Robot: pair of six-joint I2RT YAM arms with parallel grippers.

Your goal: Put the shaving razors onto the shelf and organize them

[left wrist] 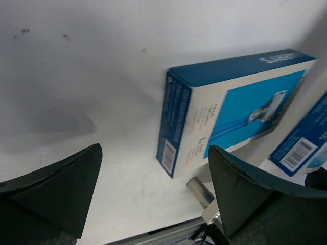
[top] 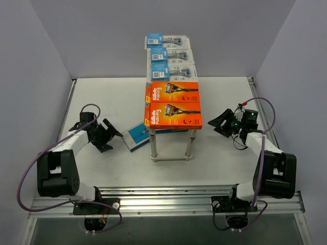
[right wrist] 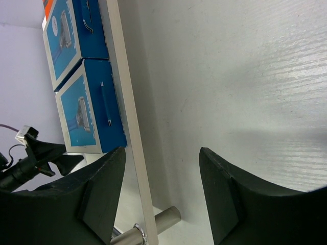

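The shelf (top: 172, 77) stands mid-table. On its wood-grain top, blister-pack shaving razors with blue cards (top: 169, 56) fill the back, and two orange boxes (top: 173, 104) fill the front. A blue-and-white razor box (top: 138, 137) lies on the table by the shelf's front left leg (top: 153, 148). The left wrist view shows this box (left wrist: 230, 107) just beyond the left gripper (left wrist: 153, 189), which is open and empty. A second blue box (left wrist: 301, 143) lies further in, below the shelf top. My right gripper (top: 225, 124) hangs open and empty to the right of the shelf.
In the right wrist view, a pale shelf board (right wrist: 127, 127) is seen edge-on, with a metal leg (right wrist: 158, 222) between my open fingers. Two blue boxes (right wrist: 89, 112) lie beyond the board. Grey walls enclose the table, and a metal rail (top: 163, 196) runs along its near edge.
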